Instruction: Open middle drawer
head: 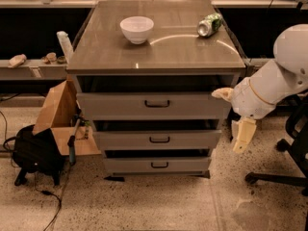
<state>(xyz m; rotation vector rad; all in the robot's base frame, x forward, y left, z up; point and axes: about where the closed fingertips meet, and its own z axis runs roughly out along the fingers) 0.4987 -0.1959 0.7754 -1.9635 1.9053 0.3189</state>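
Observation:
The middle drawer [156, 139] is the pale-grey front with a small dark bar handle [159, 139], between the taller top drawer [154, 105] and the bottom drawer [158, 165]. A dark gap shows above its front; none of its interior shows. My gripper [234, 117] hangs at the cabinet's right side, level with the top and middle drawers. It is apart from the middle drawer's handle and holds nothing that I can see.
A white bowl [136, 29] and a green can [209, 25] lying on its side rest on the cabinet top [159, 52]. A cardboard box [60, 114] and a black bag [33, 150] stand on the floor at the left. An office chair base [284, 174] is at the right.

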